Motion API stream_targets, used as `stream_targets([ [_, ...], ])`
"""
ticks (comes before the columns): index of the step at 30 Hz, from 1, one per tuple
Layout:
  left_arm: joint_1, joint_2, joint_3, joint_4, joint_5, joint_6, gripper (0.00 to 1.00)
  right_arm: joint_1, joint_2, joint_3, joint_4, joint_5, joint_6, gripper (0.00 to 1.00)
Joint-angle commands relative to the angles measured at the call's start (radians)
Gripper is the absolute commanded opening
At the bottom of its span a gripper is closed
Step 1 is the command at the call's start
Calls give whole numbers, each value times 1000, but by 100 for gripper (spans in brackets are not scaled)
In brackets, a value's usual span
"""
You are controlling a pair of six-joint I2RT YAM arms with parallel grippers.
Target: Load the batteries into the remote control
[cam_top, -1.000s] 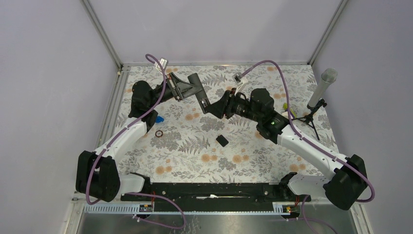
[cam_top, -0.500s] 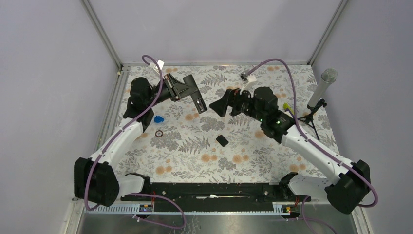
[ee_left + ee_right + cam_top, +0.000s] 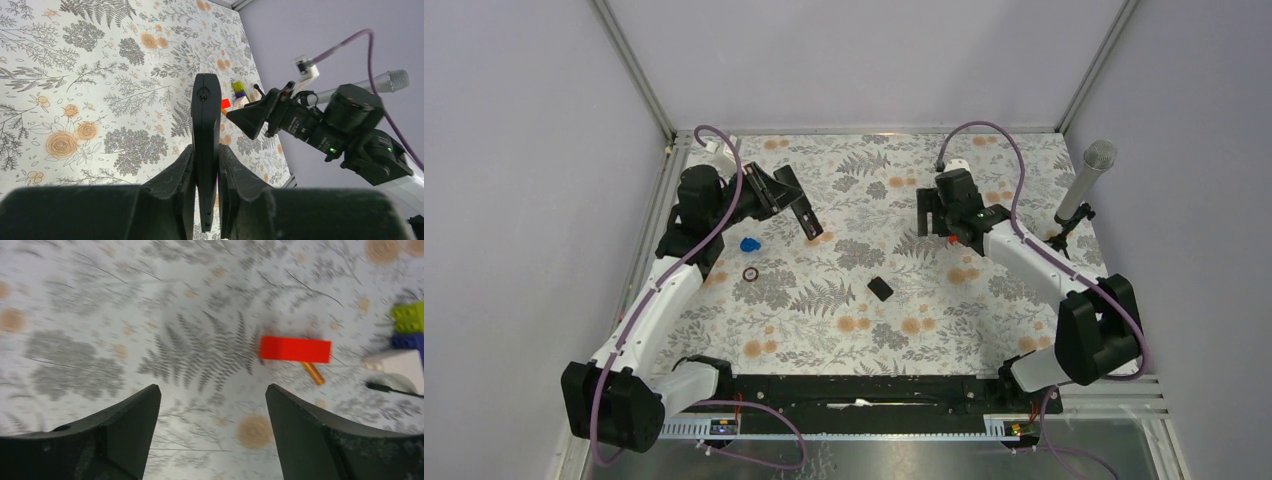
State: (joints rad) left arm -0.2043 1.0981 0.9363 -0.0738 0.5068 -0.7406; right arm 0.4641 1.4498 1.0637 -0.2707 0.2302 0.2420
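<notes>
My left gripper point(image 3: 786, 196) is shut on the remote control point(image 3: 805, 215), a slim black bar, and holds it above the table at the back left. In the left wrist view the remote point(image 3: 206, 115) stands on edge between my fingers point(image 3: 177, 175). My right gripper point(image 3: 932, 212) is open and empty and points down at the table at the back right; it also shows in the right wrist view point(image 3: 212, 388). The small black cover point(image 3: 880, 288) lies flat at mid table. I cannot make out the batteries.
A red block point(image 3: 295, 349), a small orange stick point(image 3: 313, 372), green and blue bricks point(image 3: 409, 325) and a white piece point(image 3: 395, 361) lie beyond my right gripper. A microphone on a stand point(image 3: 1084, 185) is at the far right. A blue piece point(image 3: 749, 243) and a dark ring point(image 3: 750, 274) lie at the left.
My left gripper has drawn back to the left with the remote. My right gripper has left the remote, swung right and turned down toward the table.
</notes>
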Motion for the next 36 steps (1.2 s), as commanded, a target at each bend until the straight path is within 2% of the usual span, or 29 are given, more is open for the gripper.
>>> stream_targets([
  [1, 9, -21, 33, 24, 25, 26, 0, -87, 13, -45, -18, 50, -140, 87],
  [6, 14, -7, 32, 53, 93, 13, 0, -181, 96, -58, -13, 44, -154, 91],
  [16, 53, 15, 7, 124, 149, -44, 0, -277, 246, -27, 4, -41, -150, 88],
  [25, 88, 35, -2, 166, 178, -81, 0, -349, 344, 16, -2, -227, -166, 87],
  [29, 99, 42, -4, 183, 189, -92, 0, -349, 361, 25, -13, -241, -172, 79],
  [36, 106, 36, -4, 185, 193, -93, 0, -348, 404, 84, -118, -187, -183, 48],
])
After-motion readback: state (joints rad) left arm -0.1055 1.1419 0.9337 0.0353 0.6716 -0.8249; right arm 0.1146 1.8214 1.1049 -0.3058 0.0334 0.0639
